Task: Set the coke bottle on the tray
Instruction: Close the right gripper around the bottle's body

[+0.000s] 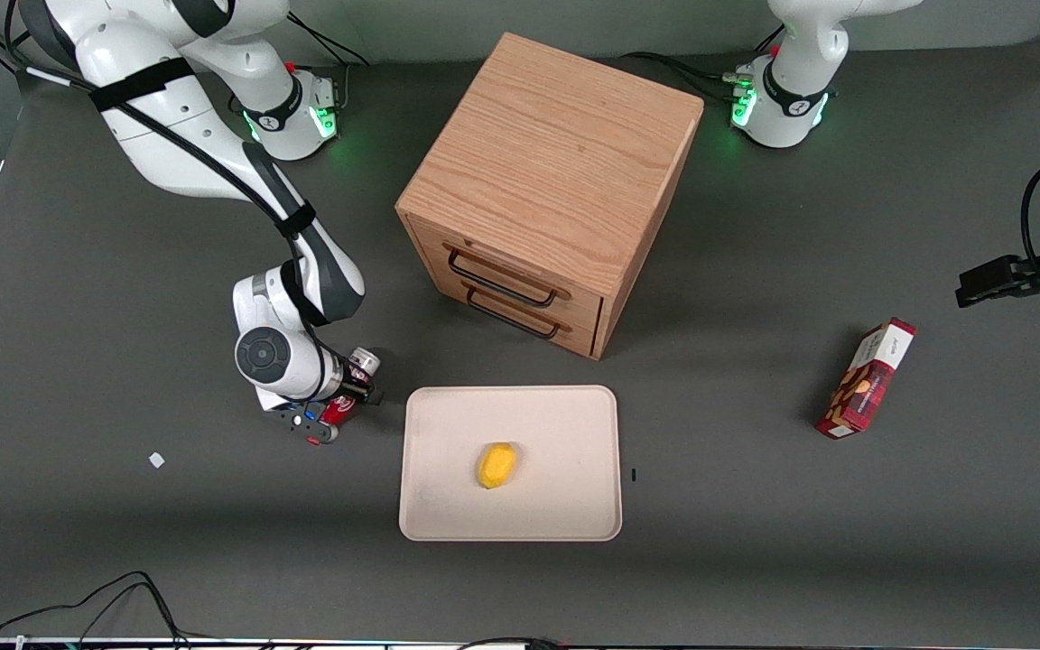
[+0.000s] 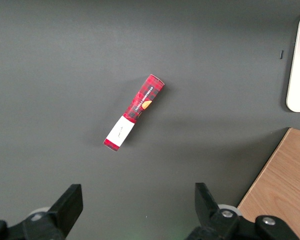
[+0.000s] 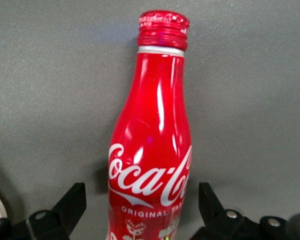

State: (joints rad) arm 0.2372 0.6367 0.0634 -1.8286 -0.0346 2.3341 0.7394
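Observation:
The coke bottle (image 1: 362,364) lies on the dark table beside the tray, toward the working arm's end. Only its silver-white end and a bit of red show under my wrist in the front view. In the right wrist view the red bottle (image 3: 150,125) with its white script logo fills the space between my fingers, cap pointing away. My right gripper (image 1: 348,393) (image 3: 142,200) is open and straddles the bottle's wide part, with a gap between each finger and the bottle. The cream-beige tray (image 1: 448,433) lies flat on the table, nearer the front camera than the cabinet.
A yellow lemon-like fruit (image 1: 496,465) lies on the tray. A wooden two-drawer cabinet (image 1: 547,181) stands close by the tray. A red snack box (image 1: 865,379) (image 2: 134,112) lies toward the parked arm's end. A small white scrap (image 1: 156,459) lies on the table.

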